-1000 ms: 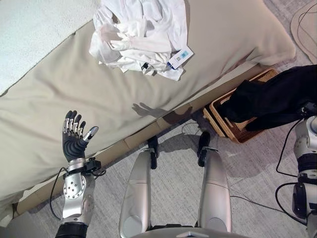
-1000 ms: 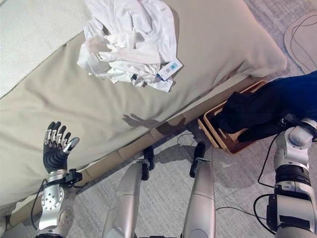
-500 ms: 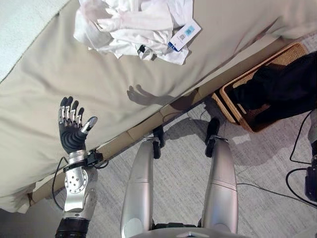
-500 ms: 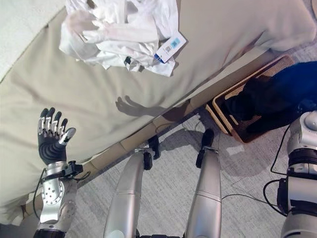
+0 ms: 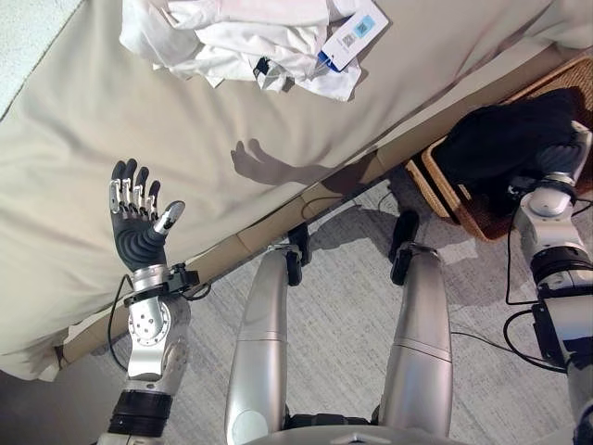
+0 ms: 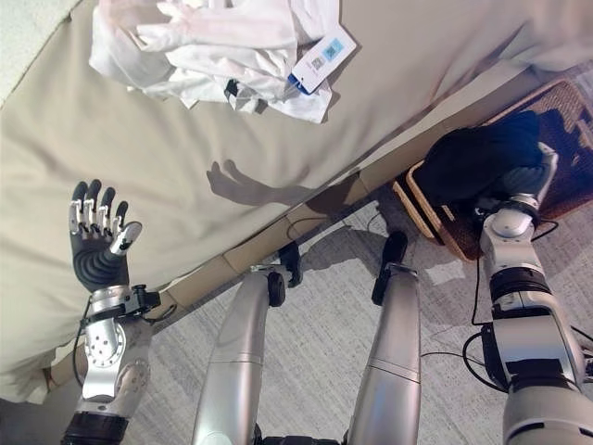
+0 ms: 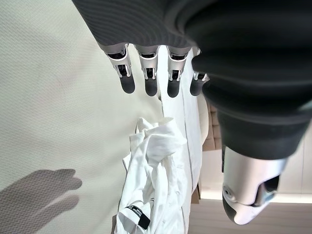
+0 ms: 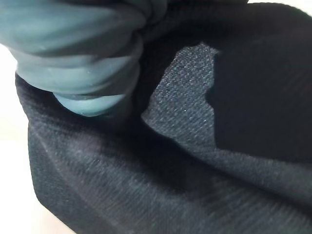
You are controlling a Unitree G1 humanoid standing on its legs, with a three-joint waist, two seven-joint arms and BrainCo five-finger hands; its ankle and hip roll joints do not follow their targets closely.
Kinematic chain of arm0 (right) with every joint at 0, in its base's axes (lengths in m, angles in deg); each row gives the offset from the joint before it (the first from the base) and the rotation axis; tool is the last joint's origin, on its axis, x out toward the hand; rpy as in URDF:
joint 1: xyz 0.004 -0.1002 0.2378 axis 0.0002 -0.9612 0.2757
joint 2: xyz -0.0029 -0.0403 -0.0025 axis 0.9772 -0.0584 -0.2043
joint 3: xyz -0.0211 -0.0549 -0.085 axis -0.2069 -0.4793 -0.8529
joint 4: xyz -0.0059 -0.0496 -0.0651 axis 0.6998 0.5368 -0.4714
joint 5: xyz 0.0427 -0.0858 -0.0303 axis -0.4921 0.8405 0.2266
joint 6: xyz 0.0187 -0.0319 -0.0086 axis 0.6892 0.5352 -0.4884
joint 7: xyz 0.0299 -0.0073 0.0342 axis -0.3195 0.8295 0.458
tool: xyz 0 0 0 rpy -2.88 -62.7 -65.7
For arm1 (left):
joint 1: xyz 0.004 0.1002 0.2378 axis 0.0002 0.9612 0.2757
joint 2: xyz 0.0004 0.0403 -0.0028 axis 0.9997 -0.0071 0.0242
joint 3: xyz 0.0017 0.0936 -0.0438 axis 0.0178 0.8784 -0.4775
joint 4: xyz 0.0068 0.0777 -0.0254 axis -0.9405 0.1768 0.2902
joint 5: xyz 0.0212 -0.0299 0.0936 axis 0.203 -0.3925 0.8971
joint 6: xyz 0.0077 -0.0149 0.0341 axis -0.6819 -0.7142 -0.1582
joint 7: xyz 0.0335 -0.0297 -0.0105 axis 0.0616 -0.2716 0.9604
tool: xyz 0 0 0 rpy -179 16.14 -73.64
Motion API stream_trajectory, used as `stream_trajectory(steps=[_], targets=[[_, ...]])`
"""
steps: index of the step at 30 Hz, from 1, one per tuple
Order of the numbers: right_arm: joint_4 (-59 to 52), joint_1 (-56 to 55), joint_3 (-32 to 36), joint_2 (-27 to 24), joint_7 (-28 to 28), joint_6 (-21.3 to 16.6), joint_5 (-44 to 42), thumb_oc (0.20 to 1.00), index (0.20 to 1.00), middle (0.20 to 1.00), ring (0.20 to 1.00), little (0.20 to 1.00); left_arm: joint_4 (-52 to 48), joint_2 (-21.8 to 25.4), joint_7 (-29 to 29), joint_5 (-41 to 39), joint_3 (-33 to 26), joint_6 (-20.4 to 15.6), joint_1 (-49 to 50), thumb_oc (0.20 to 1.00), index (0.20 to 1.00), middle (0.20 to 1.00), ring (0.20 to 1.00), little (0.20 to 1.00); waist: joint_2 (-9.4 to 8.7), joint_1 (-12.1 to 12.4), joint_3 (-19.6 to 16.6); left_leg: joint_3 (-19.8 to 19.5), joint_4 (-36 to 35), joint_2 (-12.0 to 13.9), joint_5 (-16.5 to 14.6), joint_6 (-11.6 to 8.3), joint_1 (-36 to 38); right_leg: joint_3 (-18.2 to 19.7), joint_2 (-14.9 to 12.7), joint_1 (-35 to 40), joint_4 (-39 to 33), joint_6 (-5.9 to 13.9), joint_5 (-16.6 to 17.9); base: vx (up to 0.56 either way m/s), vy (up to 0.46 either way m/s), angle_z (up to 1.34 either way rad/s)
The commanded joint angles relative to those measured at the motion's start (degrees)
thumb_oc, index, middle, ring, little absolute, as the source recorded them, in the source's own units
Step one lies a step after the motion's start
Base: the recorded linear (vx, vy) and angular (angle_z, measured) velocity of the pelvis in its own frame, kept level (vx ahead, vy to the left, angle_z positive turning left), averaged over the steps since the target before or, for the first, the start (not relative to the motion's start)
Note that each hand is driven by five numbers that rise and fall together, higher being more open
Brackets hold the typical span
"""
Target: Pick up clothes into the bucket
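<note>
Dark garment (image 5: 505, 139) heaped in wicker basket (image 5: 468, 215); my right hand (image 5: 547, 178) buried in it, finger state unreadable. Let go low so cloth stays inside rim. My left hand (image 5: 137, 222) spread flat, empty; white clothes (image 5: 246, 37) wait on bed (image 5: 139, 111).

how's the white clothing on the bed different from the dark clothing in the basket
The crumpled white garment is pale and carries a hanging tag; the black knit garment is dark, with no tag in sight. The white one lies spread on the beige bed, clear of both hands; the black one is bunched in the woven wicker basket on the floor, with the right arm reaching into it. Both are loose, unfolded cloth.
</note>
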Motion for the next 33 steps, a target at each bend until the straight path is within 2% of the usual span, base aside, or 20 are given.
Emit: stream_trajectory(steps=[1,5,6,11,17,21,26,27,33], targets=[[4.38,1.4,-1.01,-2.19,-1.09,-0.06,1.32,0.2,0.2,0.2,0.2,0.2,-4.67,-0.47,-0.88,-1.64,-2.14,-4.64,2.48,1.0,1.0,1.0,1.0,1.0,1.73,-0.43,-4.5,-0.91,0.41,-0.51,0.65,-0.69,-4.42,0.82,-0.2,-1.8,-1.51,1.91,2.8,0.0,0.01,0.04],[10.32,3.66,-0.51,-2.27,-1.97,2.28,1.25,0.2,0.2,0.2,0.2,0.2,-4.98,-0.53,-1.37,-2.5,-1.85,-4.31,1.53,1.0,1.0,1.0,1.0,1.0,2.25,-0.06,-4.31,-0.76,1.66,-0.76,0.4,-0.54,-5.76,1.34,-0.26,-3.51,0.14,1.8,2.39,0.01,0.003,0.01],[12.84,4.05,1.78,-2.32,-3.09,2.85,-0.94,0.2,0.2,0.2,0.2,0.2,-5.37,-0.46,-1.86,-2.06,-1.87,-4.04,1.18,1.0,1.0,1.0,1.0,1.0,2.63,0.03,-4.37,-0.74,2.07,-1.0,0.25,-0.51,-6.3,1.59,-0.36,-4.29,0.67,1.7,2.27,0.02,0.004,0.07],[13.62,4.45,3.57,-3.34,-3.52,2.68,-3.67,0.2,0.2,0.2,0.2,0.2,-5.74,-0.21,-2.01,-2.26,-2.23,-4.0,1.19,1.0,1.0,1.0,1.0,1.0,2.73,0.12,-4.51,-0.58,2.75,-1.11,0.13,-0.38,-7.31,2.04,-0.42,-5.58,1.43,1.58,2.03,0.01,-0.001,0.02],[15.83,6.08,5.87,-9.16,-4.85,3.15,-7.13,0.2,0.2,0.2,0.2,0.2,-7.04,0.14,-1.68,-3.69,-3.04,-4.07,2.29,1.0,1.0,1.0,1.0,1.0,2.87,0.17,-5.06,-0.52,2.95,-1.38,0.17,-0.31,-8.5,2.69,-0.54,-7.17,1.98,1.63,1.99,0.0,0.0,0.0],[18.07,7.78,4.62,-14.06,-5.4,4.56,-6.37,0.2,0.2,0.2,0.2,0.2,-7.95,0.6,-0.96,-4.97,-2.83,-3.95,3.63,1.0,1.0,1.0,1.0,1.0,2.73,0.25,-5.69,-0.38,2.74,-1.31,0.34,-0.41,-8.9,2.95,-0.73,-7.9,2.02,1.73,2.04,0.0,0.0,0.0],[18.8,7.55,4.45,-14.69,-6.05,5.14,-6.0,0.2,0.2,0.2,0.2,0.2,-8.04,0.65,-0.75,-5.76,-2.84,-3.53,3.89,1.0,1.0,1.0,1.0,1.0,2.26,-0.08,-6.44,-0.14,1.98,-1.08,0.59,-0.57,-8.86,2.47,-0.61,-7.67,1.14,1.71,2.43,0.0,0.0,0.0],[17.52,7.34,4.07,-13.42,-5.4,4.42,-6.31,1.0,1.0,1.0,1.0,1.0,-7.95,0.53,-0.58,-5.5,-2.9,-3.45,3.71,1.0,1.0,1.0,1.0,1.0,1.94,-0.36,-6.68,-0.07,1.34,-0.85,0.79,-0.58,-8.68,2.2,-0.45,-7.33,0.38,1.7,2.62,0.0,0.0,0.0],[10.48,5.65,1.76,-8.66,-3.18,1.23,-5.85,1.0,1.0,1.0,1.0,1.0,-7.16,0.85,-0.32,-4.39,-2.99,-3.84,2.23,1.0,1.0,1.0,1.0,1.0,0.94,-0.82,-7.49,-0.13,-2.22,-0.32,1.93,-0.6,-6.98,1.06,-0.19,-5.43,-3.35,2.16,3.87,-0.01,-0.009,-0.04]])
